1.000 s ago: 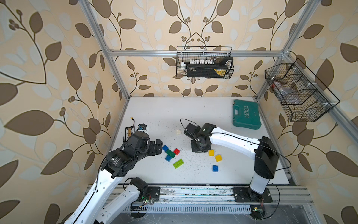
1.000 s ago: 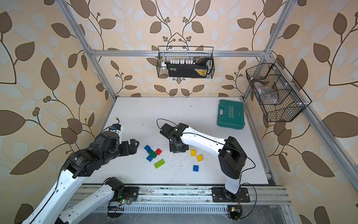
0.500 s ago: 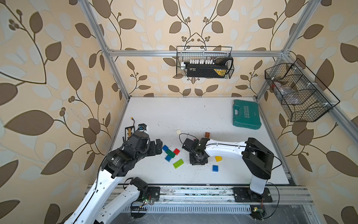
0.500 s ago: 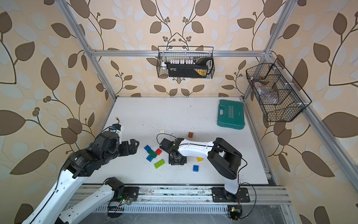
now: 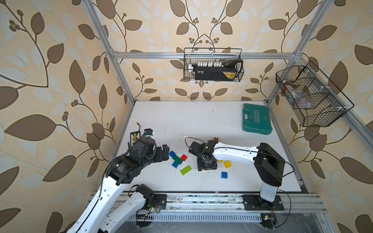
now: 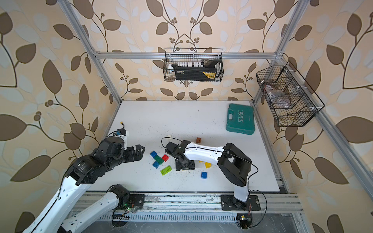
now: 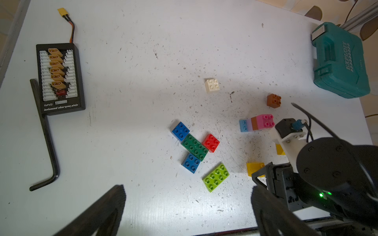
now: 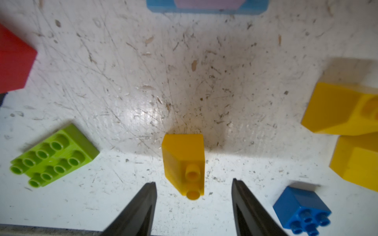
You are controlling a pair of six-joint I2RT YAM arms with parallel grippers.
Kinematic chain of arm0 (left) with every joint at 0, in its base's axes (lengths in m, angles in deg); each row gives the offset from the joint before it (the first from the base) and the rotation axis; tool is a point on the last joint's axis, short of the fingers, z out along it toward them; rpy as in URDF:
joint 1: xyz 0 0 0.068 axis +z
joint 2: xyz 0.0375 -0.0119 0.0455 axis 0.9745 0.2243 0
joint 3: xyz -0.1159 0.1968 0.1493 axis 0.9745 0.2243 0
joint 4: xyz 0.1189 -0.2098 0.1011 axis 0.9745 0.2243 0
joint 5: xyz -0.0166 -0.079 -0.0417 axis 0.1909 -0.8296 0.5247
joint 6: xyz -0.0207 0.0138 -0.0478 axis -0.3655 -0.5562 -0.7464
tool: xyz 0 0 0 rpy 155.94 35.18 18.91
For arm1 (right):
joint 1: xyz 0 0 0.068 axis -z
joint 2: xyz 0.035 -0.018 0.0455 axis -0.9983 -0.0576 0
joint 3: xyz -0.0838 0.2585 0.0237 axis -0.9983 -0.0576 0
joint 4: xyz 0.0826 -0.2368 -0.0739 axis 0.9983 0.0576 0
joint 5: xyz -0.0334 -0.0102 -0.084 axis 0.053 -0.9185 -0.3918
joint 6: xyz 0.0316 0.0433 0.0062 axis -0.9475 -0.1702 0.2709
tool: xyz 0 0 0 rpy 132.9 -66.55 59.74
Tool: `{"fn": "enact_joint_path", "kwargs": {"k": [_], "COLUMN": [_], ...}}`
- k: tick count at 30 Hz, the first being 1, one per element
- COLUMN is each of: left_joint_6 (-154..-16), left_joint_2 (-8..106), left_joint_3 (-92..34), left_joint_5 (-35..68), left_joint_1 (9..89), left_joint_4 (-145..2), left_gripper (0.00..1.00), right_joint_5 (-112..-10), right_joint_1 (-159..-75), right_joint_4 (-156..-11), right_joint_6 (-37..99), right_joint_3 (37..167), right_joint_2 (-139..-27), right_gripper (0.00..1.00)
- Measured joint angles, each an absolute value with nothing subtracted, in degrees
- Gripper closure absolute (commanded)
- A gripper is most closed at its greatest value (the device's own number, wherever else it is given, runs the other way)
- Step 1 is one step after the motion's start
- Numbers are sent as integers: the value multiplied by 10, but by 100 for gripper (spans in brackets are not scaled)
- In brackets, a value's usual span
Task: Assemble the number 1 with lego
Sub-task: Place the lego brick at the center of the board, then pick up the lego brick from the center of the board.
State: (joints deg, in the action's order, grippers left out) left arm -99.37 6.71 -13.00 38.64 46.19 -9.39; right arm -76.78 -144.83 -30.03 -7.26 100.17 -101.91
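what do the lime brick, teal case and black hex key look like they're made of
lime brick: moulded plastic, smooth and slightly glossy, crisp hollow studs.
teal case: likely hard plastic, matte, moulded lettering and latches.
hex key: probably blackened steel, a thin bent bar with faint sheen.

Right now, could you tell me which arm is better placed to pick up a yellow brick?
Right: the right gripper, open, hangs over a yellow brick; the left gripper hovers near a blue brick.
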Motion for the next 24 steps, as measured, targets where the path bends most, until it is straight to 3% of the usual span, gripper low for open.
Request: {"fn": "enact_joint_path", "kwargs": {"k": [24], "left_joint_6": [-994], "left_joint_2": [69], "left_joint_3": [-130], "left_joint_5": [386], "left_joint_1": [462], "left_joint_4": [-94], "left_gripper": [1], "right_joint_5": [-761], "right_joint_1": [-1430], "right_joint_4": [-288], "right_joint_6": [-51], "right_joint_3": [1052], "right_joint_2": [-1075], "right_gripper": [57]}}
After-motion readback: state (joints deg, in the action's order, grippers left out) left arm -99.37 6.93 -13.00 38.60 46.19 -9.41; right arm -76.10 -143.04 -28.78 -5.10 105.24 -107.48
